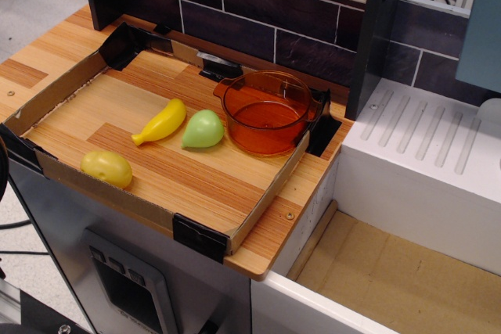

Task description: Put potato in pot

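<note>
Mustard-yellow and smooth, your potato (106,168) lies near the front-left cardboard wall of the tray (258,201), well apart from the orange pot (266,112). Judge it light, hard and slippery: pinch across its narrow middle. No arm or gripper shows, so its state can't be told.
</note>
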Controlling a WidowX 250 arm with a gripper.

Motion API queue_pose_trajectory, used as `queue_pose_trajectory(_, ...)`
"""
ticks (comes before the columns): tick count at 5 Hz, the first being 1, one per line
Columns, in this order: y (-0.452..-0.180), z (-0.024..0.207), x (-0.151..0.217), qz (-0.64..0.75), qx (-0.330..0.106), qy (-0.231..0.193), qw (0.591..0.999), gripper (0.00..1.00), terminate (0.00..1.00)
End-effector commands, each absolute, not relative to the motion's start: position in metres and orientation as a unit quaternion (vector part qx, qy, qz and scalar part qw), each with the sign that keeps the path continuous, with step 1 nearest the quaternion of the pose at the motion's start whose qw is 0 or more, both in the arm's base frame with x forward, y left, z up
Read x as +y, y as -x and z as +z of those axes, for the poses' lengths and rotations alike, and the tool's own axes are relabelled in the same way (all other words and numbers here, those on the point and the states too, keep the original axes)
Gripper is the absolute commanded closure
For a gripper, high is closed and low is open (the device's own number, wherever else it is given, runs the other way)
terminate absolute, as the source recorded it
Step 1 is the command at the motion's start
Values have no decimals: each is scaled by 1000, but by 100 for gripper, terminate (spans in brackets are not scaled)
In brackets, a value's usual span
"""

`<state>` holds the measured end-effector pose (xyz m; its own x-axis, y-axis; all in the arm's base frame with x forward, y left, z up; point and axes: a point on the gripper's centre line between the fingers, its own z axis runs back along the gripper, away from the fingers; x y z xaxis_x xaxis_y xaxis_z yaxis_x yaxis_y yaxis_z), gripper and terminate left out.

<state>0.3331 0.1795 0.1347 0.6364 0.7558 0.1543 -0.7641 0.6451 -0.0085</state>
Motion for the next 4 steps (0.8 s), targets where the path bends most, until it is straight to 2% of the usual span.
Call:
queue_pose_trajectory(1, -333, 135, 179, 420, -72, -29, 904, 0, 0)
queue_pose_trajectory(2, -337, 146, 179, 533, -46, 0, 845, 0, 0)
queue_pose_trajectory(3, -334, 152, 176, 623, -29, -13, 782, 0, 0)
queue_pose_trajectory(4, -319, 154, 167, 681, -52, -12, 730, 0, 0)
